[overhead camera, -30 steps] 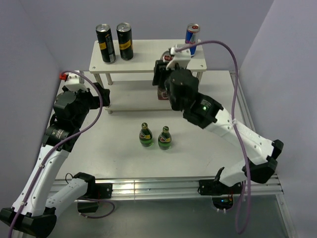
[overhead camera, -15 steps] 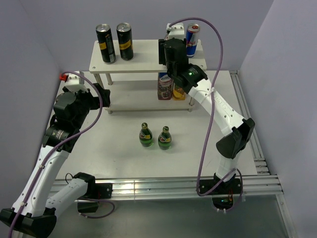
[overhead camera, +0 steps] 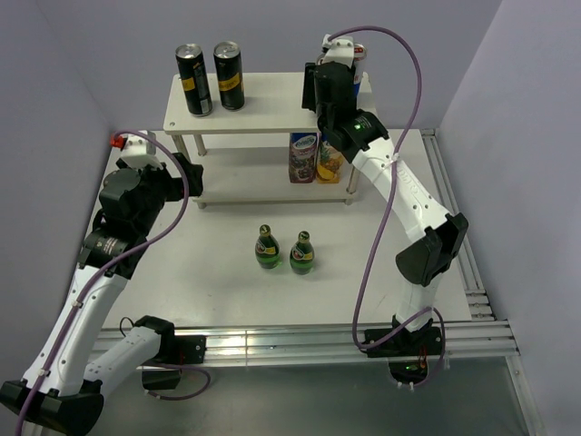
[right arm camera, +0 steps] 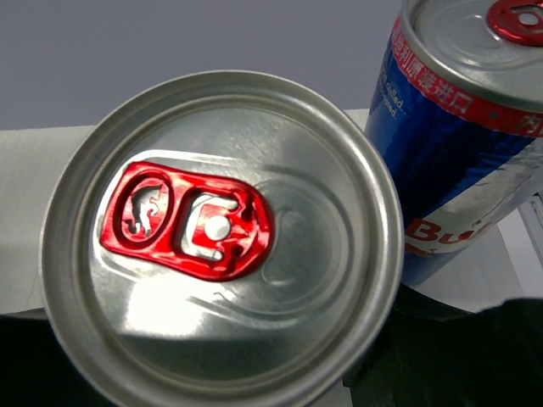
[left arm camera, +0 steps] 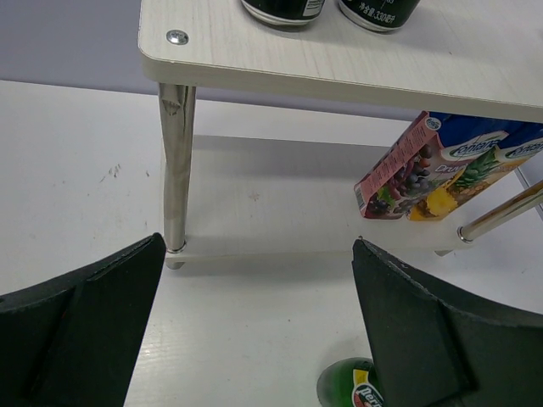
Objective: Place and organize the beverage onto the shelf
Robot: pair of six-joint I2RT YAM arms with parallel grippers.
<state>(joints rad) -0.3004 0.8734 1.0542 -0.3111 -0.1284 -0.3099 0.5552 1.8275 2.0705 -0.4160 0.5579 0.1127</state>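
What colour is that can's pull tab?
The pull tab on the can is red; right wrist view shows it best.

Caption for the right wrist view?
Right gripper shut on a red-tabbed can beside its blue-and-silver twin, over the shelf's pale top board.

A robotics lab cell: bare walls (overhead camera: 82, 45), white table (overhead camera: 218, 300), aluminium rail frame (overhead camera: 272, 341).
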